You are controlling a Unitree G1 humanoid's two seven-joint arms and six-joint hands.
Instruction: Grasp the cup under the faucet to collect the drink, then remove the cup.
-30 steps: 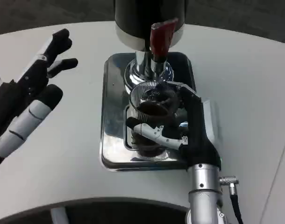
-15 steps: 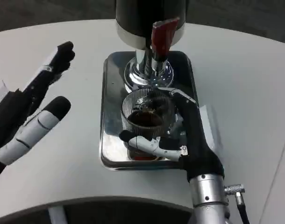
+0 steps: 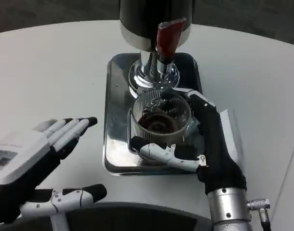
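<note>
A clear ribbed cup holding dark drink sits over the silver drip tray, just in front of the faucet. My right hand grips the cup from its right side, thumb across the front and fingers behind. The faucet's red lever and chrome spout stand at the back of the tray under the dark dispenser body. My left hand hovers at the lower left, fingers spread, holding nothing.
The round white table curves away at the near edge, with dark floor beyond at the top. A cable connector sticks out at my right wrist.
My left hand has dropped from the upper left to the lower left, its white back now up. The cup in my right hand has shifted slightly right and toward me.
</note>
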